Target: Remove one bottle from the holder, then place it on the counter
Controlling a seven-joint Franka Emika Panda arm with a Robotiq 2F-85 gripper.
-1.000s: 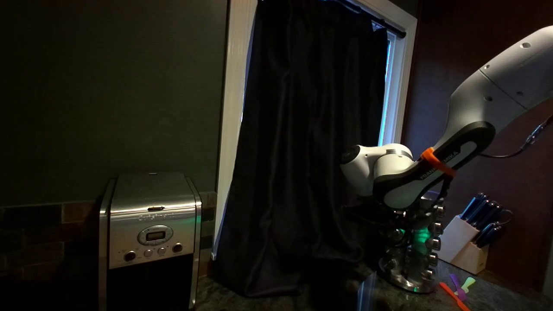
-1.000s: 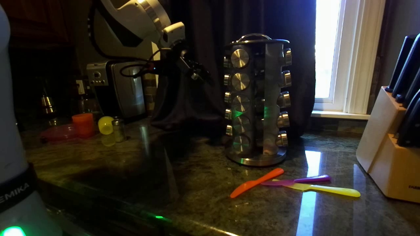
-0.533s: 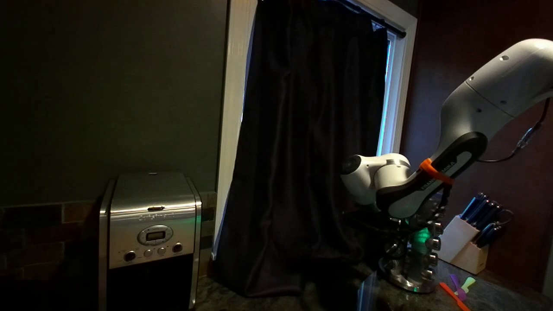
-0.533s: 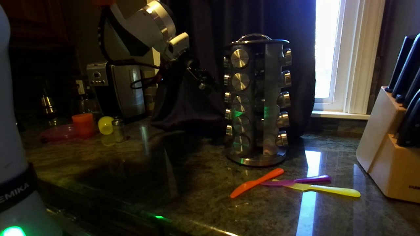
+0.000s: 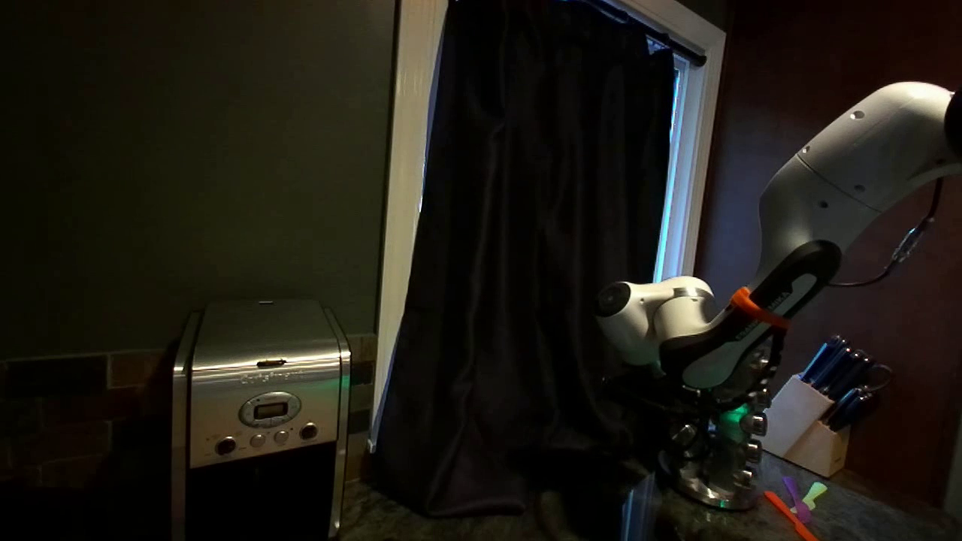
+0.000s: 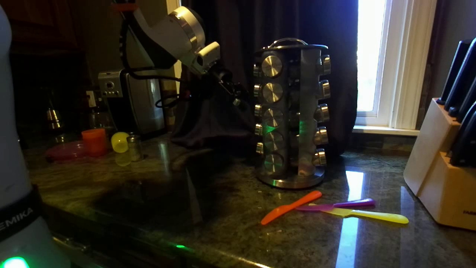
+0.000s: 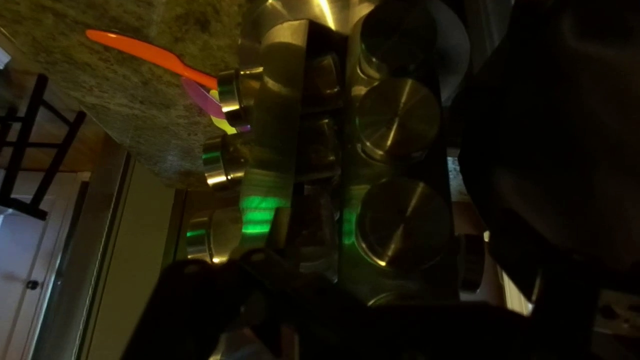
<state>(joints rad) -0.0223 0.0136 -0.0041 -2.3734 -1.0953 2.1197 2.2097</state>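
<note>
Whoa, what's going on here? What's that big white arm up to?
A robot arm has its gripper beside an upright, round metal rack that holds rows of metal-capped bottles. The job is to take one bottle out and put it on the dark counter the rack stands on. The gripper is open, but it is too dim around it to tell whether it is touching a bottle. Three colourful knives lie on the counter near the rack.
</note>
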